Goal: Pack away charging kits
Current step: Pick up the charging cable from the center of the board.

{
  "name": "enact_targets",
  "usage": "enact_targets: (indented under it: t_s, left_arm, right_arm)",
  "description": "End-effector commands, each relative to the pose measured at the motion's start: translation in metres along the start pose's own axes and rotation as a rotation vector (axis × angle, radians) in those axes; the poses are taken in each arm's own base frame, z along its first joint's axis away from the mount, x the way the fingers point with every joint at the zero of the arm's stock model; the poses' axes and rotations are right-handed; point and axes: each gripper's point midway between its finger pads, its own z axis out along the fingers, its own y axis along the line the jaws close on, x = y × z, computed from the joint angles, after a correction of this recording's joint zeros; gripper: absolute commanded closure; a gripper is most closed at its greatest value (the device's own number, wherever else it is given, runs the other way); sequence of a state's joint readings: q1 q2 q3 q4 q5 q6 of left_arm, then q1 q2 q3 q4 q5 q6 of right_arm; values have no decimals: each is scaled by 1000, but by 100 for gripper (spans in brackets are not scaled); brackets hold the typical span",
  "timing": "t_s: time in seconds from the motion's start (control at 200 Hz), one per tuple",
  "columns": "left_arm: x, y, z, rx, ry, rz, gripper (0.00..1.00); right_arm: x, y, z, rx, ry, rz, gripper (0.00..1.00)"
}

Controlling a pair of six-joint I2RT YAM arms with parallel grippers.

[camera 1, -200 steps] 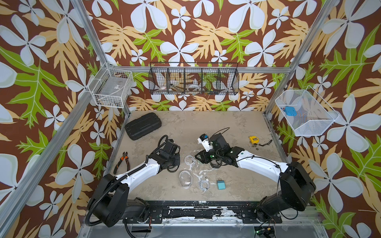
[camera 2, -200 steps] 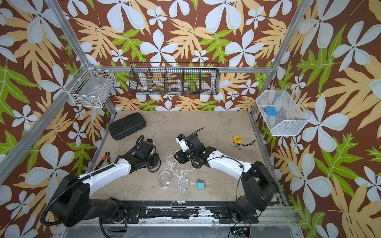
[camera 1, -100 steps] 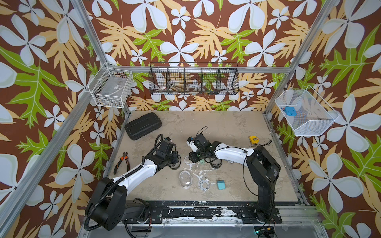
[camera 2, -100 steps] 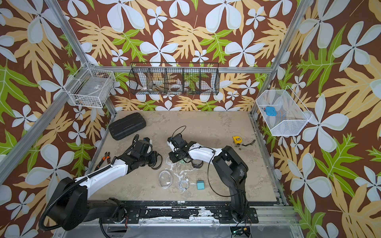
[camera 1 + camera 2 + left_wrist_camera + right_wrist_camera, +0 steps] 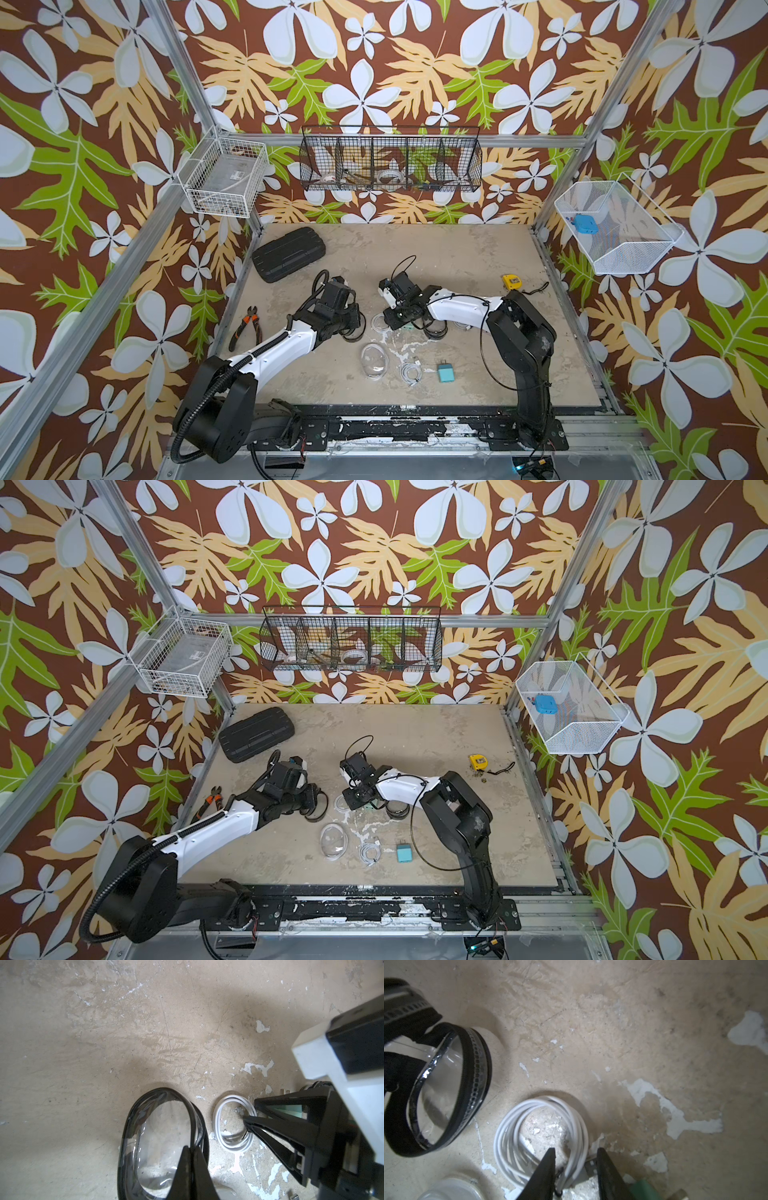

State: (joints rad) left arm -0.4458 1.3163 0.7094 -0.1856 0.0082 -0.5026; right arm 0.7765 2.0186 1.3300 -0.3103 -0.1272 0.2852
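My left gripper (image 5: 190, 1150) is pinched on the black-rimmed pouch (image 5: 160, 1126), fingers pressed together with its rim between them. The pouch sits tilted, mouth open, just left of the middle of the table (image 5: 415, 257). Just right of it, apart from the rim, the coiled white cable (image 5: 542, 1101) lies flat on the table. My right gripper (image 5: 575, 1150) is down on that coil with its fingers spread: one fingertip stands inside the ring and the other outside. The strands of the coil's right side run between them with space left around them, so I straddle the cable without squeezing it. The mint plug (image 5: 643, 1188) lies just right of the coil, beside my outer finger. Nearer the front edge, the clear pouch (image 5: 374, 360), a second cable (image 5: 411, 372) and the teal plug (image 5: 445, 372) lie in a row from left to right, apart from both grippers.
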Motion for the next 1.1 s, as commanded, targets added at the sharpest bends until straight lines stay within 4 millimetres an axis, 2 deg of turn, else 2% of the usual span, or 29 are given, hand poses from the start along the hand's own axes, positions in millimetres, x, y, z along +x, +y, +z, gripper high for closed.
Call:
enact_targets:
  t_s: [0.0,0.095,0.235,0.35,0.52,0.616,0.706,0.931,1.096]
  left_arm:
    - [-4,0,-2,-5,-12,-15,100]
    - [-6,-1,-1,-4,-12,-19,100]
    - [-7,-3,0,2,-9,-25,100]
    - [-8,-5,-1,12,-6,-24,100]
    - [-9,-8,-4,17,3,-15,100]
    - [-10,-11,-4,38,11,-22,100]
    - [-11,-16,-3,64,19,-29,100]
    - [-12,-26,-3,110,40,-35,100]
    - [-14,-30,-2,126,45,-32,100]
  right_arm:
    - [9,2,6,-15,34,-5,69]
    - [9,0,7,-6,34,-9,82]
    - [-1,-2,-7,11,-17,-16,100]
    - [-11,0,-24,16,-58,-27,100]
    - [-34,9,-60,-5,-146,-35,100]
    - [-46,17,-80,-33,-179,-45,100]
    - [-50,29,-90,-89,-194,-45,100]
    - [-51,50,-87,-144,-192,-64,100]
    - [-50,54,-70,-151,-164,-69,100]
